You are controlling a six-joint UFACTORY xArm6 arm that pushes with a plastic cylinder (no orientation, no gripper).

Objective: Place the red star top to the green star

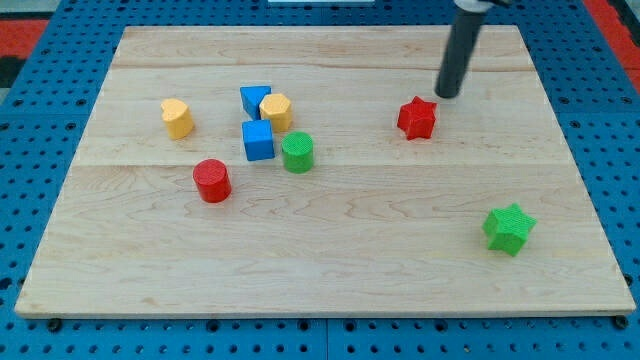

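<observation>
The red star [417,118] lies on the wooden board, right of centre in the upper half. The green star [509,228] lies at the lower right, well below and to the right of the red star. My tip [447,95] rests on the board just up and to the right of the red star, very close to it; I cannot tell whether it touches. The dark rod rises from there toward the view's top.
Left of centre is a cluster: two blue blocks [255,100] [258,140], a yellow block [276,110] and a green cylinder [297,152]. A second yellow block [177,117] and a red cylinder [212,180] lie further left. The board's right edge [580,170] runs past the green star.
</observation>
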